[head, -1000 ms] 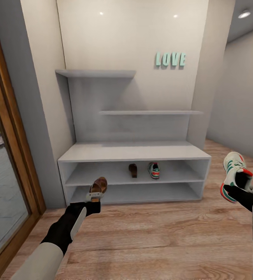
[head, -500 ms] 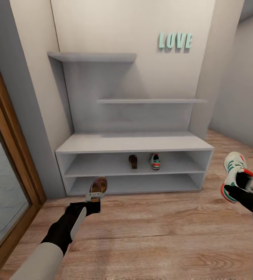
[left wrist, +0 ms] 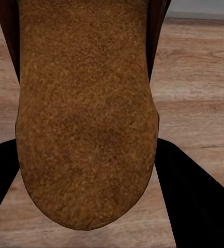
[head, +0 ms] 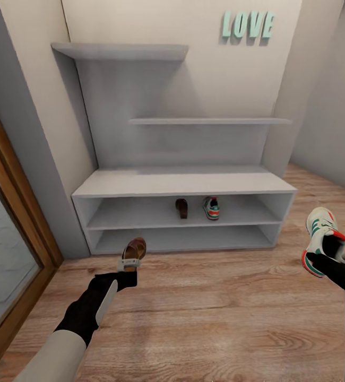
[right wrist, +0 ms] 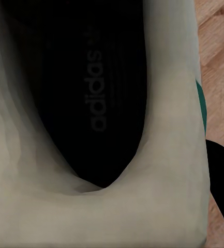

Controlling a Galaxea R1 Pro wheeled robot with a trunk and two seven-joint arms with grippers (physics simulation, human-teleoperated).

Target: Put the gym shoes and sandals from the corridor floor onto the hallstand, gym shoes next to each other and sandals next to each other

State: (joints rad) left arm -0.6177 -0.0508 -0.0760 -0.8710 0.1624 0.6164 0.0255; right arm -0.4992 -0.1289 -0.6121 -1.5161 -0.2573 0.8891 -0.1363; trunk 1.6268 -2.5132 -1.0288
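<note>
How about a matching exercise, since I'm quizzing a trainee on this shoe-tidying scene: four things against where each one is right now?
Things:
1. sandal in the left pincer
2. gym shoe in the right pincer
3. second sandal
4. second gym shoe

Places:
A. on the upper low shelf of the hallstand, right of the brown shoe
B. held above the floor at the robot's right
C. on the upper low shelf, left of the white shoe
D. held in front of the hallstand's lower shelf, at the robot's left

Pairs: 1-D, 2-B, 3-C, 4-A
</note>
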